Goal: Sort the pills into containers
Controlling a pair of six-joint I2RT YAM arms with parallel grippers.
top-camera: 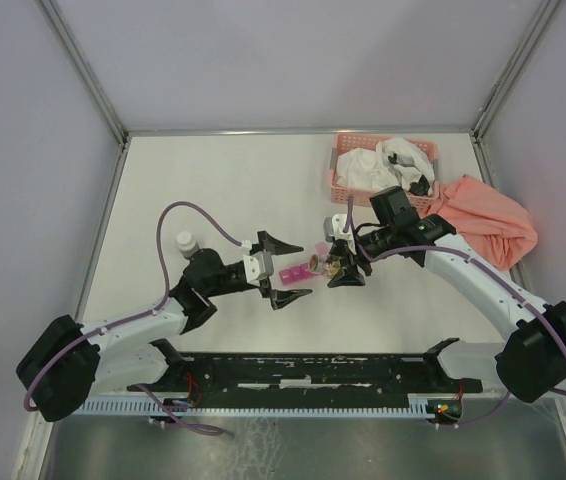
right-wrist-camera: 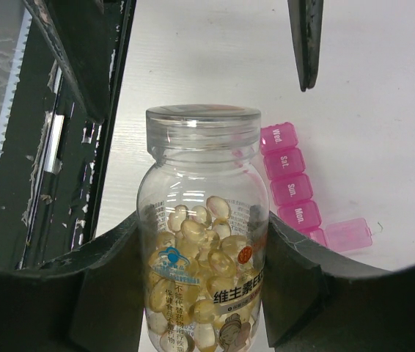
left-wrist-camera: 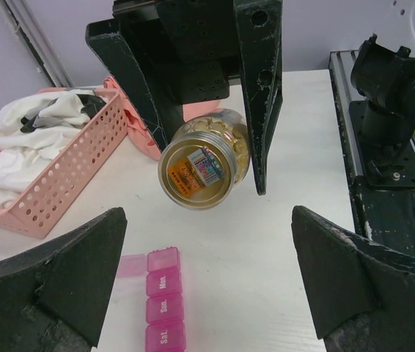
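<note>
Near bottle (right-wrist-camera: 202, 242), containers (right-wrist-camera: 292, 187): Sat., Sun., Mon.

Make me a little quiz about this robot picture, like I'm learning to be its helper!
1. Fill the blank: on the slim magenta-pink plastic pill organizer, the lid between "Sat." and "Mon." reads ___.
2. What is the right gripper holding between its fingers? A) a red apple B) a clear plastic bottle of yellow capsules C) a metal spoon
3. True or false: the left gripper has its fingers wide open, holding nothing.
Key: 1 Sun.; 2 B; 3 true.
</note>
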